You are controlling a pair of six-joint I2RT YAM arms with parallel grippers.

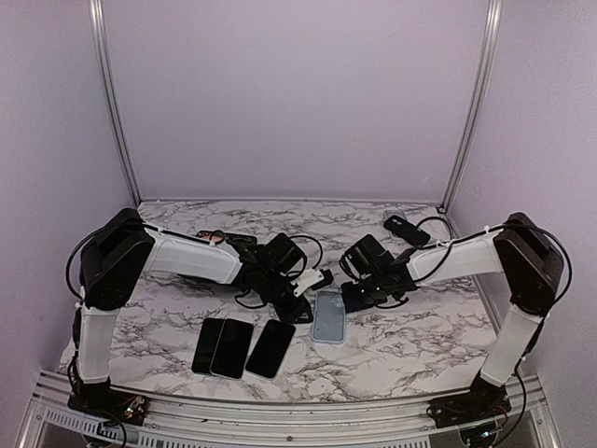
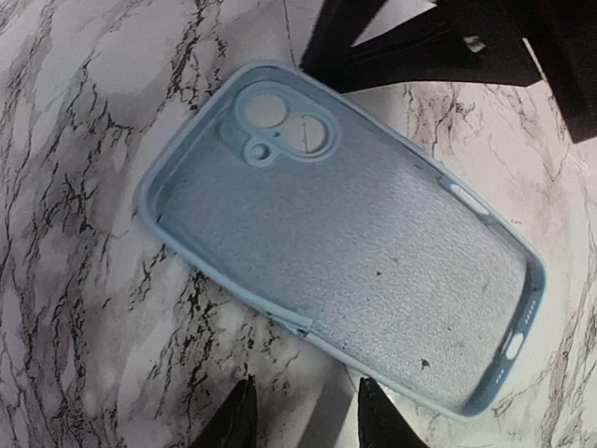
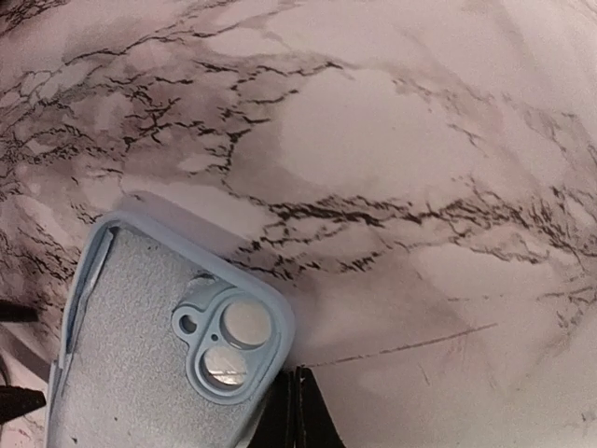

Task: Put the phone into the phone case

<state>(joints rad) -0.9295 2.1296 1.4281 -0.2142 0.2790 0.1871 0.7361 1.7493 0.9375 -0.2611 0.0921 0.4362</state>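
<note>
Left wrist view: left hand [image 2: 308, 420] spread apart beside the phone case [image 2: 345, 233]; right hand [image 3: 295, 409] seemingly together.

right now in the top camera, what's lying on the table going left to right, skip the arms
left dark phone → middle dark phone → right dark phone → light blue phone case → small dark device, farther back on the right
</note>
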